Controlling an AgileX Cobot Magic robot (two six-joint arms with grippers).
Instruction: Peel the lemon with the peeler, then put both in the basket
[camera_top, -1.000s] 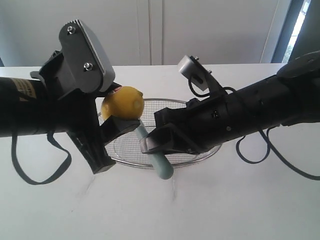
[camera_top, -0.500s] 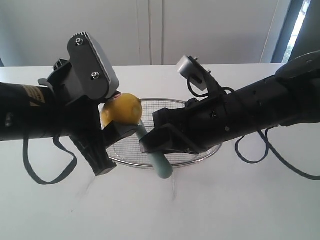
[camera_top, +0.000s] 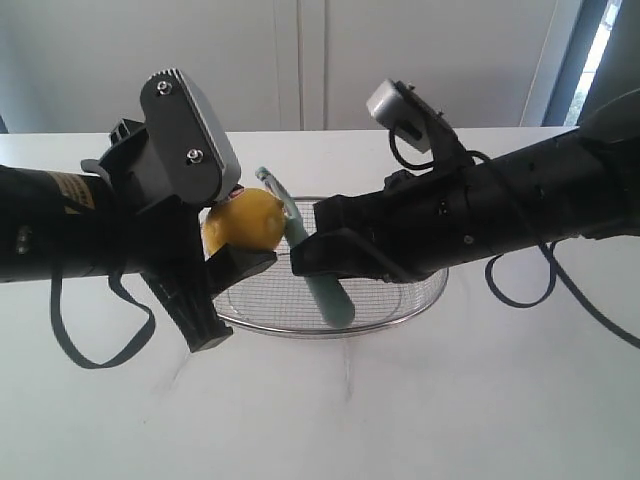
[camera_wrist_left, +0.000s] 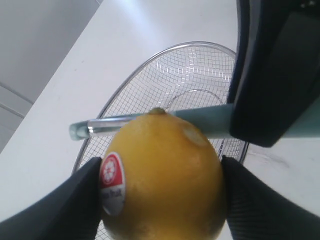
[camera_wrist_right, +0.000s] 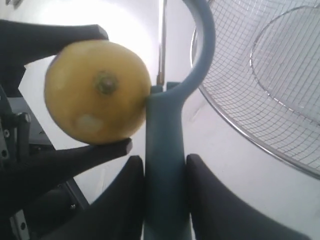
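Peel step: lemon and peeler both held up near the basket.
Basket (camera_top: 300, 332) sits on the desk, below and just beyond both jaws, nothing seen in it; stiff wire mesh. Lemon (camera_top: 245, 222) is clamped between the left jaws; probably firm but waxy-slick and round, so grip across the middle. Peeler (camera_top: 330, 298) handle is clamped in the right jaws, blade head out past them, touching the lemon's side; looks light and rigid, take it by the handle. Desk (camera_top: 400, 420) white, smooth. Pale wall panels (camera_top: 200, 60) behind.
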